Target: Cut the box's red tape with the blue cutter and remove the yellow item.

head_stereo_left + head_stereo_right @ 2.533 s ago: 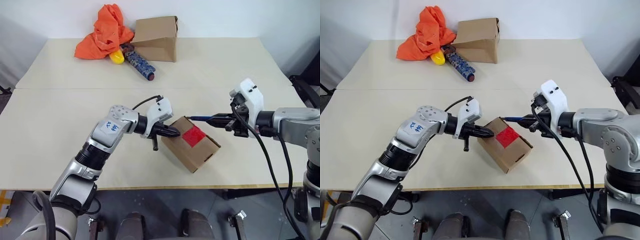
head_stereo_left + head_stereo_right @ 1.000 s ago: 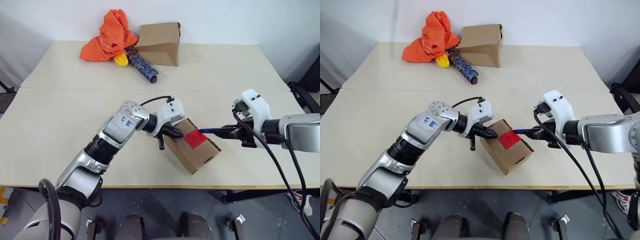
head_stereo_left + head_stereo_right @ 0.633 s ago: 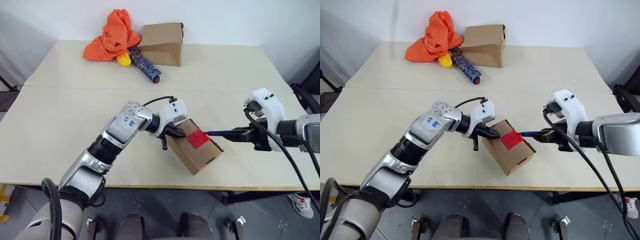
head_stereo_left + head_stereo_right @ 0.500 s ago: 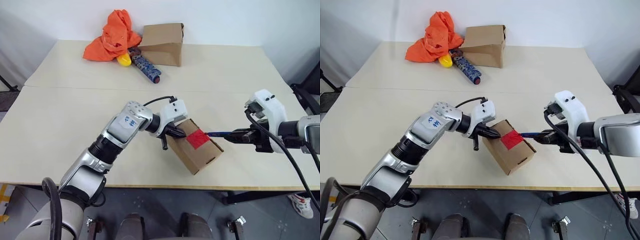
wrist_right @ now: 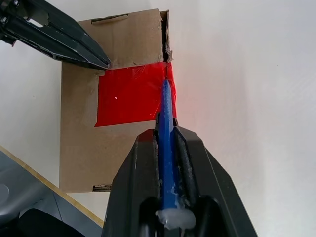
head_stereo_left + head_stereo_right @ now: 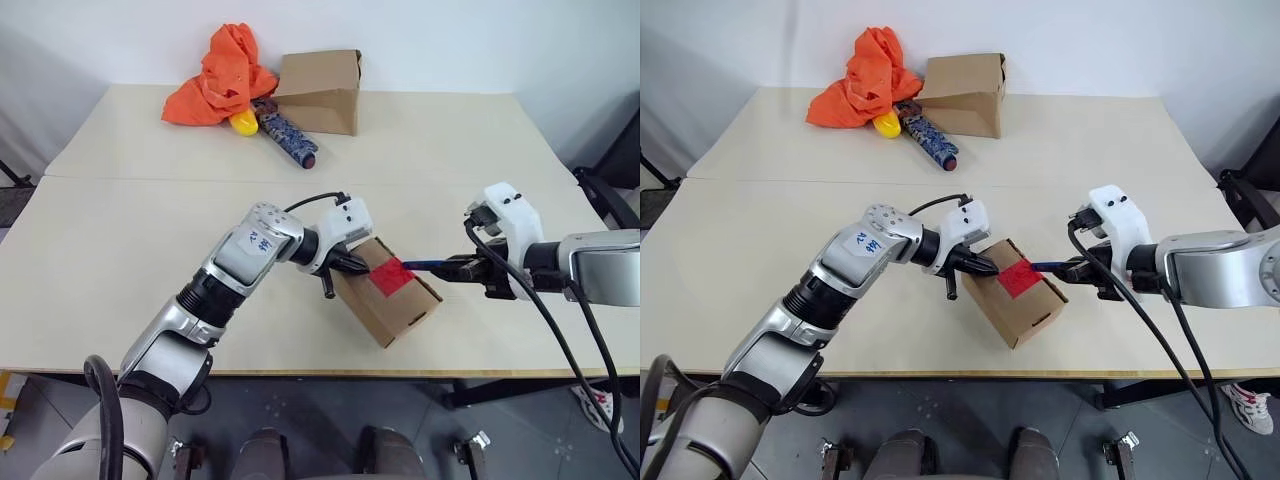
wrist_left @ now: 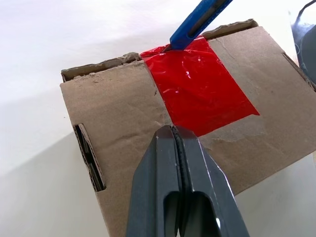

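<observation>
Left wrist view puts us right on the box [image 7: 197, 123]: brown cardboard, tilted on the near part of the bench [image 6: 120, 250], its red tape [image 7: 200, 89] square across the seam between the flaps. The blue cutter [image 7: 197, 22] has its tip right at the tape's edge, at the far rim of that face, where the seam meets the box's edge.

Over to the right wrist view, and the right tool [image 5: 168, 131] has its two black fingers clamped on the cutter's shaft, the blade end pointing along the seam onto the tape.

From the head camera, the left tool [image 6: 350, 264] sits with fingers pressed together and nothing between them, its tip against the box's top face, just beside the tape. The right tool comes in from the opposite side, cutter level and pointing at the box.

At the far end of the bench, well apart, an orange cloth [image 6: 222, 72] is heaped beside a larger plain carton [image 6: 322, 88], with a small glossy yellow object [image 6: 241, 122] and a blue-patterned cylinder [image 6: 285, 133] lying in front of them.
</observation>
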Controlling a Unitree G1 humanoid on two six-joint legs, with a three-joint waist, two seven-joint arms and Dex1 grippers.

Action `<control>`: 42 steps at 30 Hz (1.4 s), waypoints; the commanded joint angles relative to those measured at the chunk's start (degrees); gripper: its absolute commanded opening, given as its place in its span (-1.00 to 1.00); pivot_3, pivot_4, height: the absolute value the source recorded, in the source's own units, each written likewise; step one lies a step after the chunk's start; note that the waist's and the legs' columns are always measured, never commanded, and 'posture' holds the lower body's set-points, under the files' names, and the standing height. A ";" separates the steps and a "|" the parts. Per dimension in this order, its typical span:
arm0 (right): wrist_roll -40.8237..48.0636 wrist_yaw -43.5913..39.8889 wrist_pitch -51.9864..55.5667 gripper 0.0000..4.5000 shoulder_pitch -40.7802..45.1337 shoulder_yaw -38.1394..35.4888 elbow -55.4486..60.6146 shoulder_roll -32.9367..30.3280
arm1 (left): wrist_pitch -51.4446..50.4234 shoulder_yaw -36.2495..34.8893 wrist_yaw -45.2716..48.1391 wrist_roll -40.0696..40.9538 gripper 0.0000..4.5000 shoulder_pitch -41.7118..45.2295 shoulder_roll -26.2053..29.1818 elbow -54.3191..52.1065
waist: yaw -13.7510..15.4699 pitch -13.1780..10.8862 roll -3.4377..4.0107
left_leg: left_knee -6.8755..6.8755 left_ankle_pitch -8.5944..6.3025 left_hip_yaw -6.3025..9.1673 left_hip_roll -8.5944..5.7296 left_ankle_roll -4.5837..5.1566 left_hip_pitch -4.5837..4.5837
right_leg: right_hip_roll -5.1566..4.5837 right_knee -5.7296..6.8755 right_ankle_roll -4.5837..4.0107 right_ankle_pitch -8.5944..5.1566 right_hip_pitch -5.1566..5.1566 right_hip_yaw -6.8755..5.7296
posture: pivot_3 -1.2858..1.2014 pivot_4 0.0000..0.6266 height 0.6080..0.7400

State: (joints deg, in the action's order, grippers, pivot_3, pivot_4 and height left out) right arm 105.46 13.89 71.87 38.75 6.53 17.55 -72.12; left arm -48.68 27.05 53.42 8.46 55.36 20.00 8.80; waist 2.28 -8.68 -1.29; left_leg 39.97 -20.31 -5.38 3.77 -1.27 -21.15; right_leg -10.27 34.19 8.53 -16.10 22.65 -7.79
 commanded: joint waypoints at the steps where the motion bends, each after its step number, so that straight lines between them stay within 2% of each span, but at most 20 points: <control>1: 3.86 -3.61 3.22 -0.93 -3.53 -0.29 2.30 -4.78 | -3.53 3.25 -3.00 -3.89 -0.99 -3.24 0.72 3.36 | 0.21 0.00 0.01 | 0.00 -0.02 0.00 0.00 0.03 -0.02 | 0.00 -0.03 0.00 0.00 0.00 -0.01 | 0.03 -0.52 1.00; 6: 3.81 -7.84 3.94 -0.93 -8.40 -2.04 4.24 -10.32 | -3.52 3.24 -3.04 -3.98 -0.99 -3.03 0.39 3.73 | 0.60 -0.01 0.03 | -0.02 -0.11 -0.06 -0.01 0.11 -0.10 | 0.00 -0.07 0.06 0.04 0.00 -0.02 | 0.03 -0.52 1.00; 15: 0.13 -12.95 3.47 -0.93 -13.69 -5.35 5.57 -14.39 | -3.33 3.24 -3.15 -3.98 -0.99 -2.89 0.23 3.94 | 0.63 -0.01 0.03 | -0.01 -0.14 -0.06 -0.02 0.11 -0.08 | 0.00 -0.31 0.08 0.05 -0.03 -0.01 | 0.03 -0.52 1.00; 25: -4.47 -13.38 4.16 -0.93 -8.93 -2.40 3.61 -9.69 | -3.34 2.88 -3.53 -3.85 -0.99 -2.90 0.05 3.69 | 0.61 -0.02 0.04 | 0.01 -0.14 -0.05 -0.01 0.11 -0.07 | 0.00 -0.31 0.06 0.06 -0.03 0.00 | 0.03 -0.52 1.00; 31: -5.88 -13.55 5.45 -0.93 -8.27 -2.98 1.79 -9.50 | -3.73 2.73 -3.70 -3.78 -0.99 -3.68 0.61 2.77 | 0.60 -0.01 0.05 | 0.01 -0.14 -0.06 -0.02 0.11 -0.07 | 0.00 -0.31 0.06 0.07 -0.03 0.00 | 0.03 -0.52 1.00; 42: -5.87 -9.49 5.43 -0.93 -5.50 -2.57 -1.16 -4.96 | -3.45 2.53 -3.99 -3.69 -0.99 -3.27 0.08 3.37 | 0.50 -0.02 0.06 | 0.03 -0.14 -0.06 -0.02 0.11 -0.07 | 0.00 -0.31 0.07 0.10 -0.04 0.00 | 0.03 -0.52 1.00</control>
State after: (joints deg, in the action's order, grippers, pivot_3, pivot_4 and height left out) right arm 100.10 3.23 77.70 32.24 4.18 17.24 -77.47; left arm -49.15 26.79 51.97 8.46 54.63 19.16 7.54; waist 2.77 -8.70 -1.22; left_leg 40.00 -20.45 -5.44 3.75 -1.15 -21.21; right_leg -10.27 33.88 8.60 -16.00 22.61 -7.78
